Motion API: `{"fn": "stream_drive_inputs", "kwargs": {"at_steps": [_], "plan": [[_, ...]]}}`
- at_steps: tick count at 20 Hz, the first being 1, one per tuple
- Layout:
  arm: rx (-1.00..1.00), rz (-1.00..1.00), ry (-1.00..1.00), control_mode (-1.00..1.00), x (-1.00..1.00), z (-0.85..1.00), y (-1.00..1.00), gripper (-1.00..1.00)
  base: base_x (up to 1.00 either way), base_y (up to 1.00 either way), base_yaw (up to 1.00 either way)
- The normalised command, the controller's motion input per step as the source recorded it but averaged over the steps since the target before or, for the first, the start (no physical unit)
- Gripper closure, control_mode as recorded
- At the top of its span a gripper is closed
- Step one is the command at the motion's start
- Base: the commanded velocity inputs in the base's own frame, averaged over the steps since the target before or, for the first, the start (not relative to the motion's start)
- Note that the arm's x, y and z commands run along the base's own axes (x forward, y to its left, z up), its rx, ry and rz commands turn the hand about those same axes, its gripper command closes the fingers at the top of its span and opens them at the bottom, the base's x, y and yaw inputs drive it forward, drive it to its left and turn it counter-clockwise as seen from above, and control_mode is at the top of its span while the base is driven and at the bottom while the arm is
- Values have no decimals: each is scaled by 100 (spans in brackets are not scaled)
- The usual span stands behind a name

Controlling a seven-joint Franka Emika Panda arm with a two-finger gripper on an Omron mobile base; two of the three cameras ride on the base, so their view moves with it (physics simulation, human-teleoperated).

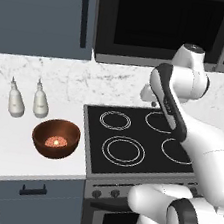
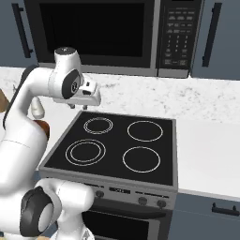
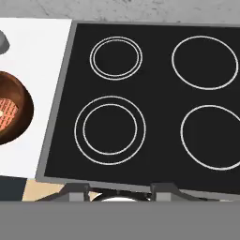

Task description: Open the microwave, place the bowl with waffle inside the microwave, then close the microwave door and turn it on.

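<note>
You're basically at square one here. The microwave (image 2: 112,37) sits straight above the stovetop (image 2: 117,145), and the microwave door (image 1: 164,25) looks fully shut, so step one isn't done. Its keypad panel (image 2: 180,35) is on the end of the box above the stovetop's right side, untouched as far as I can see.

The bowl with waffle (image 1: 56,138) is on the white counter (image 1: 7,150) just beside the stovetop's left edge, level with the front burners. In the hand view you catch it poking in past that same edge, with the waffle (image 1: 56,141) sitting dead centre. Two little white bottles (image 1: 27,99) stand behind it, further from the stovetop's front.

The gripper (image 2: 85,106) hangs over the front left part of the stovetop, pointing down, well below the microwave and apart from the bowl. It's got nothing in it. Honestly I can't tell from these shots how wide the claw is, the fingers are too small and half hidden.

So everything's left: you've got the door to open, the bowl to carry in, the door to close, and the button to press
</note>
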Motion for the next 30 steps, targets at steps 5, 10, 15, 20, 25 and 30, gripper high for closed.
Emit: {"fn": "stream_drive_inputs", "kwargs": {"at_steps": [5,10,15,20,25,30], "plan": [[15,-3,-29,-100,-10,9,-28,-100,0,0,0],[43,-11,-72,-100,-1,36,-83,-100,0,0,0],[10,-8,-10,-100,3,11,-49,-100,0,0,0],[2,-7,-8,-100,2,31,-46,-100,0,0,0],[0,-17,-7,-100,8,84,-71,-100,0,0,0],[0,-24,0,-100,28,65,-66,-100,0,0,0]]}}
